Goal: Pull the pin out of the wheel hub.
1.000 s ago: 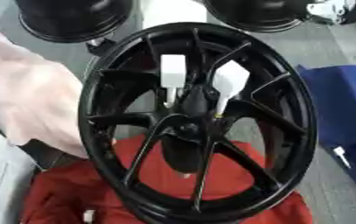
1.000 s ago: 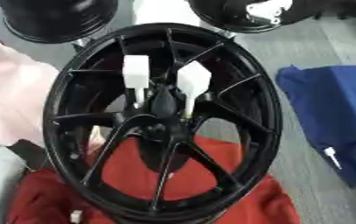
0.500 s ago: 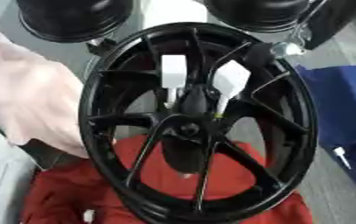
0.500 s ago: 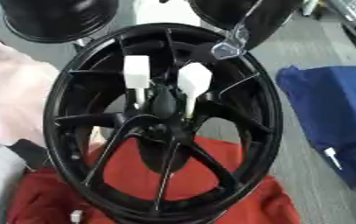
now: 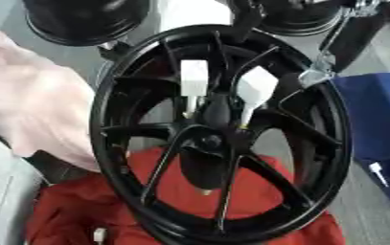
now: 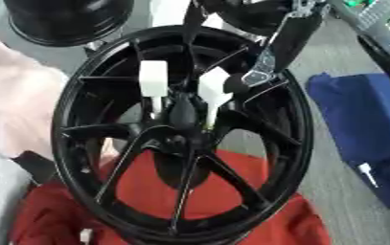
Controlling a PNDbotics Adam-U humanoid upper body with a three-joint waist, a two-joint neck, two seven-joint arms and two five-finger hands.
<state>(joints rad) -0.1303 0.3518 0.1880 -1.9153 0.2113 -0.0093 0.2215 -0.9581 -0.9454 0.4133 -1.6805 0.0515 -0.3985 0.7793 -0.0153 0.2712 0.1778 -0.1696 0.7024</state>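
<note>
Black wheel hub [image 5: 219, 139] lies flat over a red cloth [image 5: 181, 191], two white-headed pins [image 5: 194, 79] seated just above its centre.
Right hand [image 6: 261, 72] reaches in from upper right, near the rim; finger state cannot be told. Blue cloth [image 5: 382, 129] right, pink cloth [image 5: 30, 105] left.

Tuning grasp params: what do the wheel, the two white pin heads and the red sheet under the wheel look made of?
Wheel: likely painted or coated metal; glossy black, with highlights along the rim and thin rigid spokes.
White pin heads: probably plastic; matt, blocky, uniformly white.
Red sheet: cloth, by its folds and dull surface.
Right hand, at the rim's upper right: silvery metal parts.
</note>
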